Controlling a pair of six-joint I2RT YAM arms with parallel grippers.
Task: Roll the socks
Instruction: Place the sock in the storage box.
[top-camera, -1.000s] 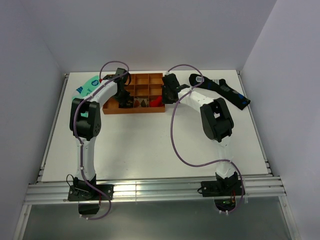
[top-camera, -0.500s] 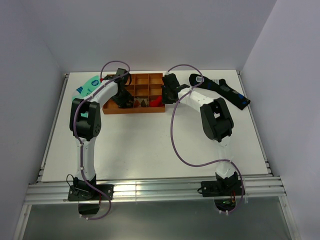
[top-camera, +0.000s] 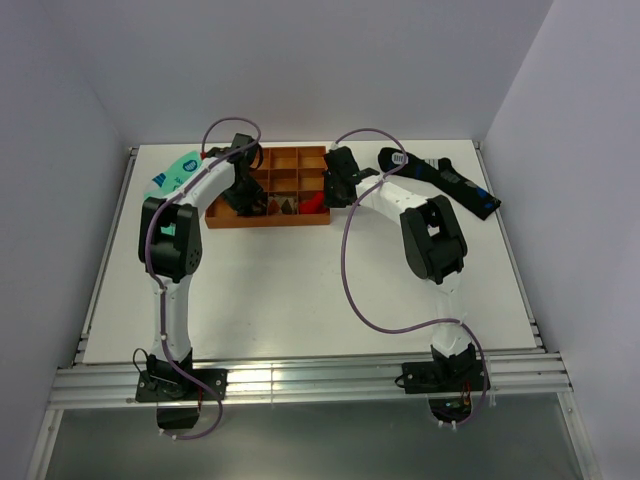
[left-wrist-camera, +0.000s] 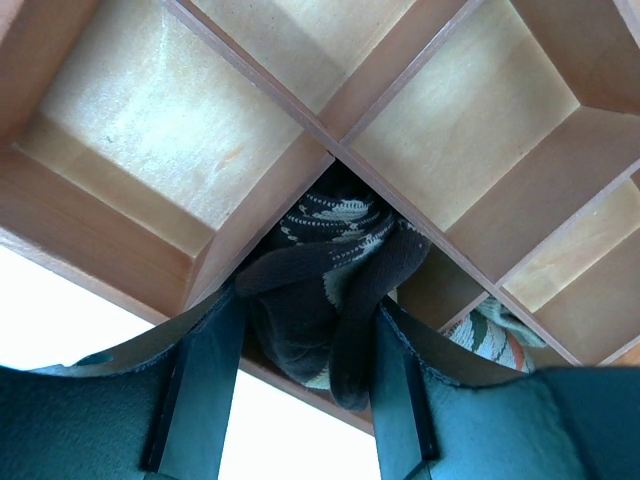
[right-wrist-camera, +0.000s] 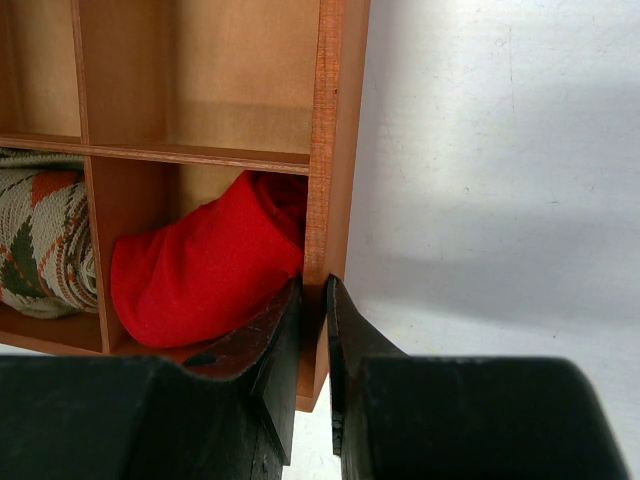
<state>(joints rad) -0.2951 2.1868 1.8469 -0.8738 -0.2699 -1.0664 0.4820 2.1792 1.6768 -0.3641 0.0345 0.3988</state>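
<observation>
The left gripper (left-wrist-camera: 310, 300) is set with jaws part-way apart, one finger on each side of the rolled black socks (left-wrist-camera: 325, 235) with a grey pattern, no firm hold evident. The roll is lodged in a front-row compartment of the orange-brown wooden divided tray (left-wrist-camera: 260, 195), its length lying along the fingers. The right gripper (right-wrist-camera: 312, 292) is clamped on the tray's right wall, so the left arm is judged nearer
</observation>
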